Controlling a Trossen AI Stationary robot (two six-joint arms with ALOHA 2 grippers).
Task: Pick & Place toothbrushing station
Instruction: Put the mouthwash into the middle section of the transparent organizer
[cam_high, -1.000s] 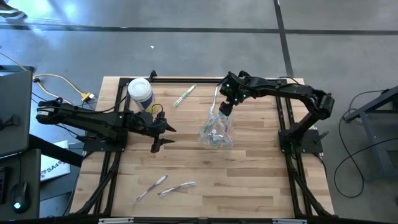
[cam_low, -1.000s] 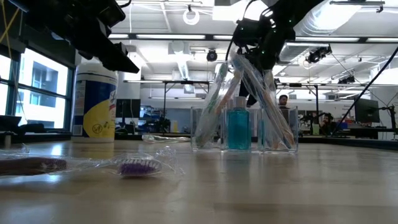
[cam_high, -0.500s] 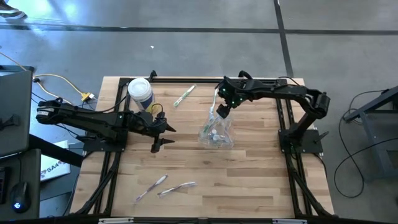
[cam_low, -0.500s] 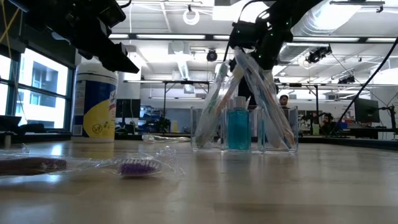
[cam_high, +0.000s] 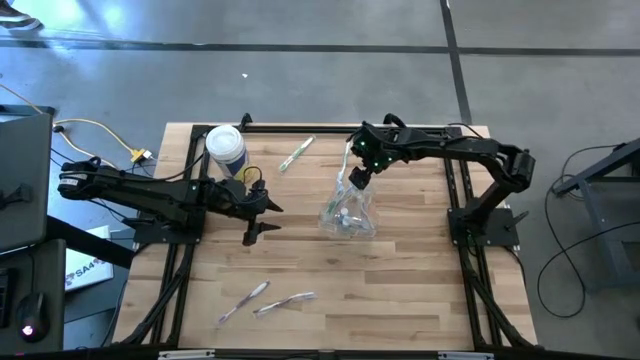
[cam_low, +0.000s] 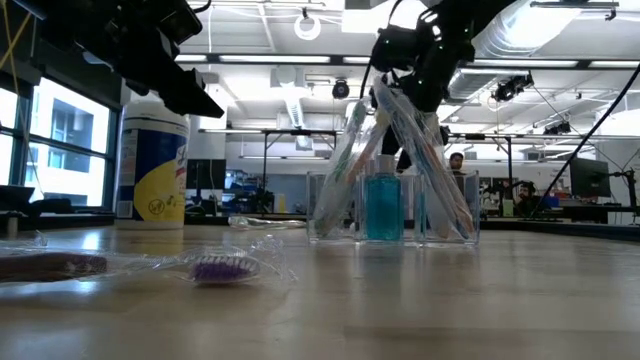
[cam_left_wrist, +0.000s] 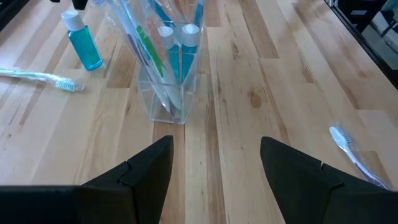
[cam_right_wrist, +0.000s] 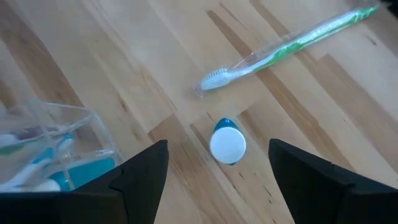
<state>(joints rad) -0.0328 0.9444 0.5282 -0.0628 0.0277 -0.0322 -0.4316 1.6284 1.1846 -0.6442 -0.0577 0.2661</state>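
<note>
Toothbrushing station (cam_high: 348, 213), clear and boxy, near the middle of the table (cam_high: 400, 290), stuffed with wrapped toothbrushes. Right gripper (cam_high: 357, 176) just above and behind it, jaws wide, nothing held, over a small blue bottle (cam_right_wrist: 227, 145). Left gripper (cam_high: 265, 218) toward the left edge, jaws wide, empty. White tub (cam_low: 154, 167), yellow label, writing unreadable, at the far left corner.

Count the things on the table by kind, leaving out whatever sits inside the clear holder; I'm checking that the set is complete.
Loose toothbrushes: 3, a green one at the back, two wrapped ones at the front
Clear holder: 1
Small blue bottle: 1
White tub: 1
Total: 6
</note>
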